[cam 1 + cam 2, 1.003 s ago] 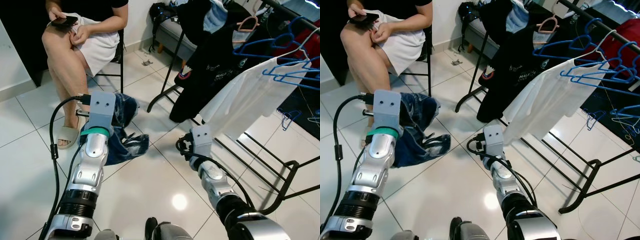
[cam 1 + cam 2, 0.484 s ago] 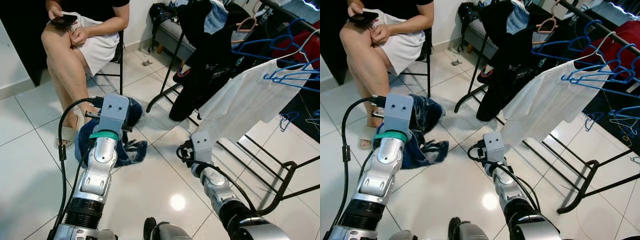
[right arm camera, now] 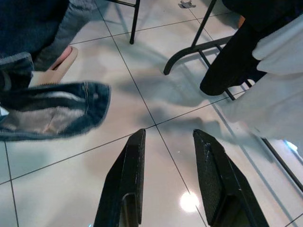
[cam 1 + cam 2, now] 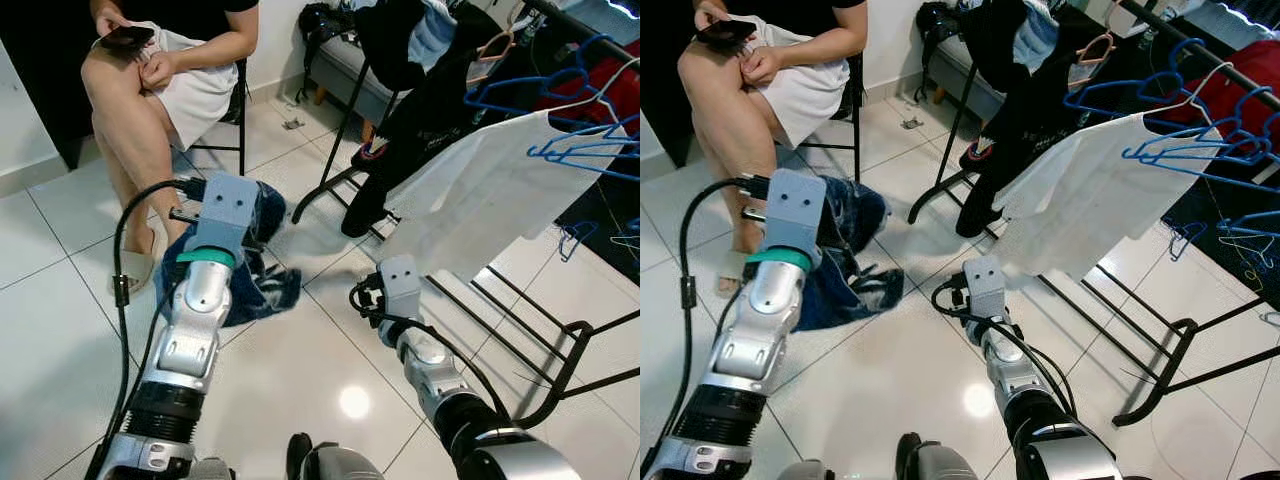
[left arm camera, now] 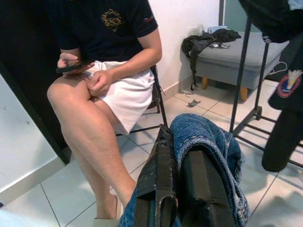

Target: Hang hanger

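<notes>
Nearest the robot, the right gripper (image 3: 168, 182) hung low over the white tiled floor (image 4: 60, 330) with its two black fingers spread apart and nothing between them. The left gripper (image 5: 182, 182) was raised, its fingers drawn close together and pinching a fold of blue jeans (image 4: 262, 262), whose legs trailed down beside the arm. No hanger could be made out in that grip; whether one was buried in the denim could not be told.

Just beyond the jeans sat a person (image 4: 165, 70) on a chair, a sandalled foot (image 4: 132, 268) near the dangling hem. Further off stood the black clothes rack (image 4: 560, 340), with a white shirt (image 4: 490, 195) on a white hanger (image 4: 580, 150), blue hangers (image 4: 530, 92) on the rail, and a black garment (image 4: 410, 130) draped at its far end.

The risks appeared to be these: the loose denim might slip from so narrow a pinch, the trailing legs might brush the person's foot or catch on the rack's foot as the robot turned, and the crowded rail left little room, so a reach could knock the white shirt down.

The black garment carried pale lettering too small to read and a round red and blue badge; the person's shirt bore a gold emblem, illegible.
</notes>
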`<state>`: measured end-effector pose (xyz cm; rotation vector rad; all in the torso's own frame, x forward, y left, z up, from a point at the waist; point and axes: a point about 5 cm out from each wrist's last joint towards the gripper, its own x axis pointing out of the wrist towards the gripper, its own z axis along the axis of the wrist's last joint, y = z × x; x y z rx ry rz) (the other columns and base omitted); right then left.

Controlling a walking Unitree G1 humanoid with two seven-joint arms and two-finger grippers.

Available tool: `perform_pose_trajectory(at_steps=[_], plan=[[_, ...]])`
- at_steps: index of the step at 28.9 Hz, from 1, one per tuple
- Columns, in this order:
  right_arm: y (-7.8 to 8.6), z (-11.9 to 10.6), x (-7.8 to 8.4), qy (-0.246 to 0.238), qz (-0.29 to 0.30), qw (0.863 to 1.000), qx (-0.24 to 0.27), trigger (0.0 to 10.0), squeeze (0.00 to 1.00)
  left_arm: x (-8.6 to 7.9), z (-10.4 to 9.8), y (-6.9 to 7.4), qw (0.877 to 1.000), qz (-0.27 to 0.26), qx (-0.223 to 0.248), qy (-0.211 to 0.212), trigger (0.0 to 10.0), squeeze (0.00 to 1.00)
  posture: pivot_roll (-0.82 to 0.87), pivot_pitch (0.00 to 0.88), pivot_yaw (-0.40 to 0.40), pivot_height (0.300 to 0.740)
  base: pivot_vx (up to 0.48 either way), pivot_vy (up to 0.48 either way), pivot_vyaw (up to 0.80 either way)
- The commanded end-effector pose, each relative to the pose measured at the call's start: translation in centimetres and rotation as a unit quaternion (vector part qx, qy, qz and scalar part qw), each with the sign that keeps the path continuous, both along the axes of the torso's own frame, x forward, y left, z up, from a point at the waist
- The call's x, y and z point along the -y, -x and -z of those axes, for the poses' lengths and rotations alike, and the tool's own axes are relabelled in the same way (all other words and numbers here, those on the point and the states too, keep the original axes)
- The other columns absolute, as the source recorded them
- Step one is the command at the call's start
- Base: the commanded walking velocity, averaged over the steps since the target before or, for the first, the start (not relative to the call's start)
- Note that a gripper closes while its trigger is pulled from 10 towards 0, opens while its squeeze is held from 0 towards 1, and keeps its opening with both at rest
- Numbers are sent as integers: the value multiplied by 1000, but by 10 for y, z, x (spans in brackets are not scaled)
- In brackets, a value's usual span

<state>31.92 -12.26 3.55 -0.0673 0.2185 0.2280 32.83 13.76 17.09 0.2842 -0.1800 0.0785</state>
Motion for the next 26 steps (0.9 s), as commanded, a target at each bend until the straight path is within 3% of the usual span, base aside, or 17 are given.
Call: perform_pose_trajectory(at_steps=[1,3,6,10,12,15,24,26], plan=[[4,3,6,-9,18,1000,2,10000,0,-2,3,0,1000,15,-17,9,10000,0,161,76,-85,733,0,0,0],[6,4,4,-15,18,1000,7,10000,0,-14,20,4,999,11,-54,-1,10000,0,165,77,-83,733,0,0,0],[7,4,3,-17,17,1000,8,10000,0,-20,32,7,997,7,-72,-14,10000,0,165,77,-83,733,0,0,0],[8,5,3,-18,17,1000,8,10000,0,-22,36,9,997,7,-79,-14,10000,0,163,76,-82,733,0,0,0],[7,1,1,-25,22,999,19,10000,0,-29,68,21,990,15,-137,12,10000,0,111,82,-63,733,0,0,0],[5,-1,2,-28,24,999,26,10000,0,-28,76,25,988,24,-152,29,10000,0,114,86,-60,733,0,0,0],[2,-6,7,-32,32,998,36,10000,0,-22,68,21,990,38,-127,39,10000,0,104,84,-58,733,0,0,0],[1,-13,6,-39,35,997,58,10000,0,-14,60,22,991,59,-116,35,10000,0,79,86,-49,733,0,0,0]])
